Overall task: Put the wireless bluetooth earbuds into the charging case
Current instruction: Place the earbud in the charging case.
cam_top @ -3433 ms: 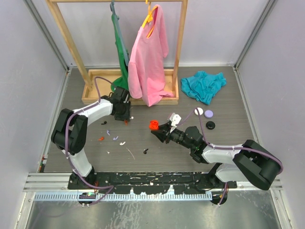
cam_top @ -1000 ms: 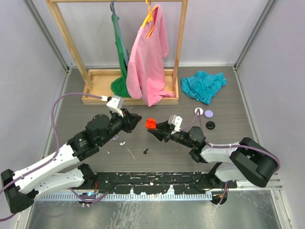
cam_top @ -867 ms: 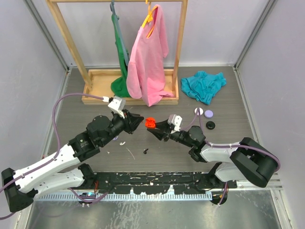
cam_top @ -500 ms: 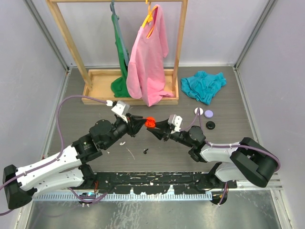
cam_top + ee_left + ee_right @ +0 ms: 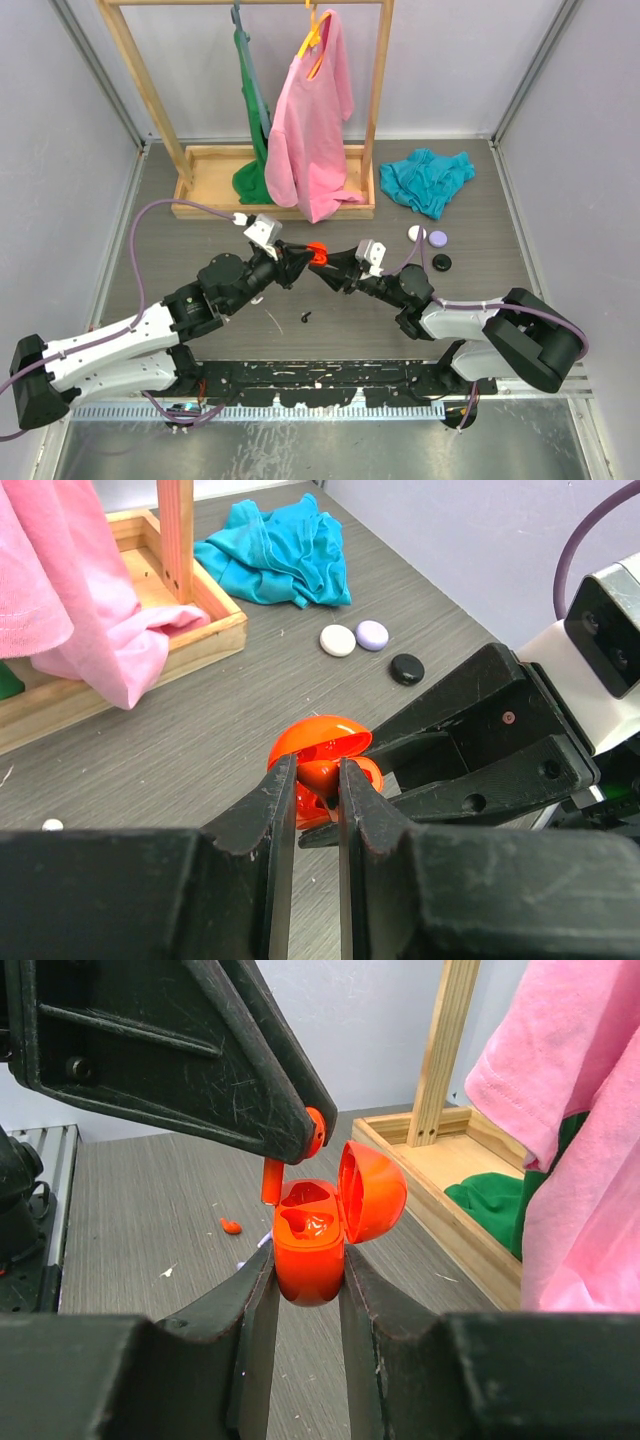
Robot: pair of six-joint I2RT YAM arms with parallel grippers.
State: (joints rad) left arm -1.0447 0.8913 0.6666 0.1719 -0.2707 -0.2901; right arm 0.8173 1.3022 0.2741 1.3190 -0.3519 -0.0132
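My right gripper (image 5: pixel 308 1260) is shut on the body of the red charging case (image 5: pixel 310 1250), which it holds above the table with its lid open. Both sockets look empty. My left gripper (image 5: pixel 311 775) is shut on a red earbud (image 5: pixel 320 780), one of the wireless bluetooth earbuds. The earbud's stem (image 5: pixel 271 1181) hangs beside the case's left edge, just above the near socket. In the top view the two grippers meet tip to tip at the case (image 5: pixel 317 250). A second red earbud (image 5: pixel 230 1226) and a black one (image 5: pixel 305 318) lie on the table.
A wooden rack (image 5: pixel 215 195) with a pink shirt (image 5: pixel 312 120) and a green garment (image 5: pixel 252 100) stands at the back. A teal cloth (image 5: pixel 427 180) lies at the back right. White (image 5: pixel 417 233), lilac (image 5: pixel 438 239) and black (image 5: pixel 442 262) round cases sit right of the grippers.
My left arm has swung from the rack side towards the centre, bringing the red earbud up to the open case. The right gripper has held the case nearly still.
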